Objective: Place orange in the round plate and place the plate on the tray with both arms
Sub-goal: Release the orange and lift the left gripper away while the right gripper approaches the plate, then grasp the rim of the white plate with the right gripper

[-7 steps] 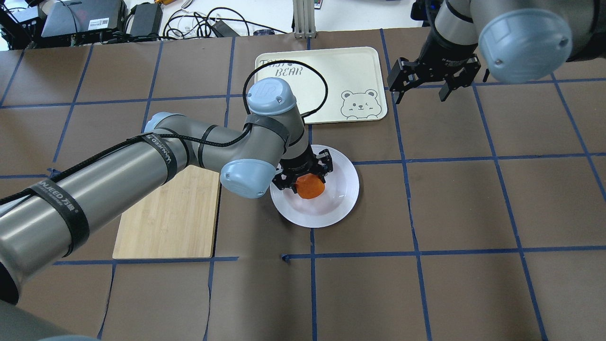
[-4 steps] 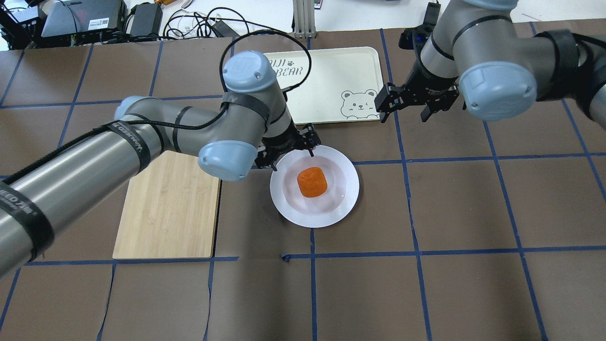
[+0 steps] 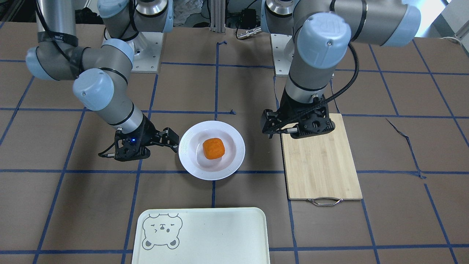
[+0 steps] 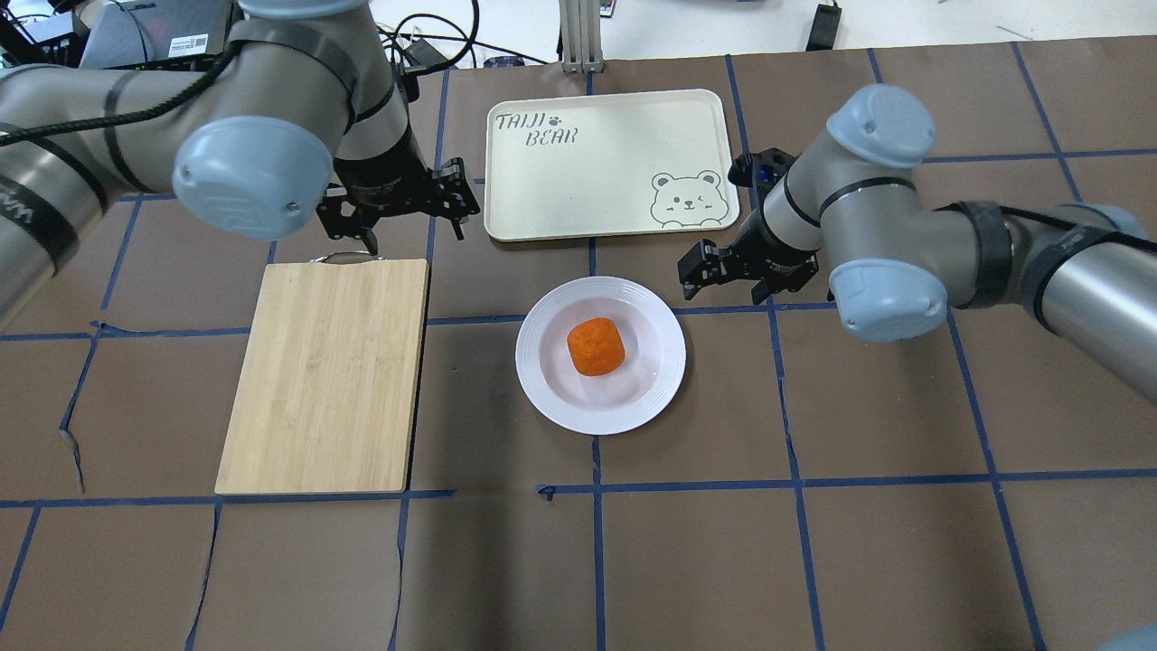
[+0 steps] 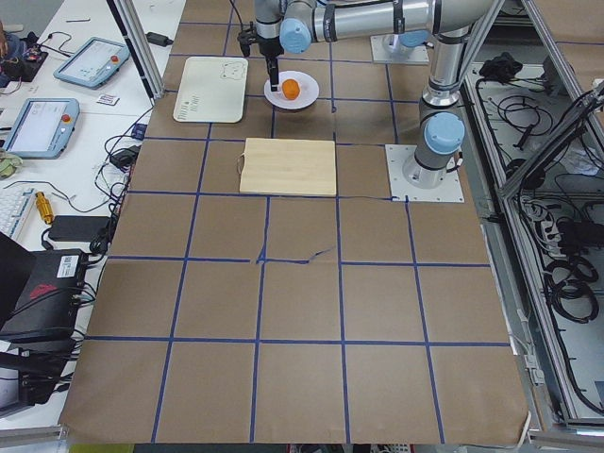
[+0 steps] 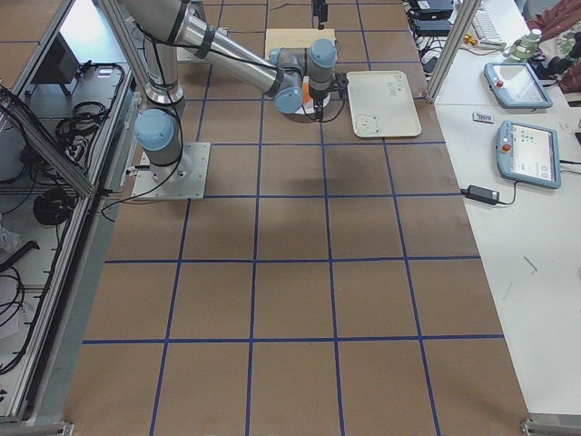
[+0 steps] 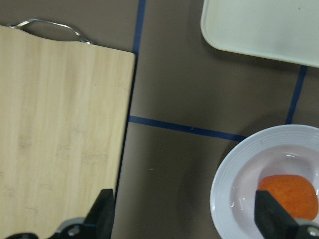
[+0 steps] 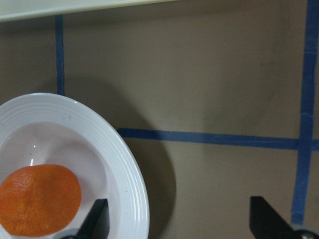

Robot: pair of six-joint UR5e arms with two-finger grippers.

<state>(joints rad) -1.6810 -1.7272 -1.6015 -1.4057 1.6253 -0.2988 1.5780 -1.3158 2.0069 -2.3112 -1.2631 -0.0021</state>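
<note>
Two grippers flanked the round plate (image 4: 664, 362), and neither had hold of anything. We saw the orange (image 4: 596, 346) lying in the plate's sunken centre, free of both arms. The plate sat flat on the brown table (image 4: 813, 542), on a crossing of the blue tape lines, and not on the tray (image 4: 597, 194). The tray lay apart from it on the side away from the robot, with its bear (image 4: 686, 200) in the corner nearest the right arm.

We found the left gripper (image 4: 417, 237) raised over the table near the handle end of the cutting board (image 4: 325, 380), well apart from the plate. Its jaws were spread wide. In its wrist view both fingers (image 7: 102, 216) framed bare table, with the board on one side and the plate's rim and the orange on the other.

We saw the right gripper (image 4: 723, 291) close to the plate on the robot's right, between the plate and the tray's bear corner. Its jaws were also wide apart and empty. In its wrist view one finger (image 8: 97, 219) showed over the plate's ridged rim and the other over bare table. We could tell that neither finger touched the rim.

The board lay flat on the robot's left, its metal handle (image 4: 343, 258) pointing away from the robot.
</note>
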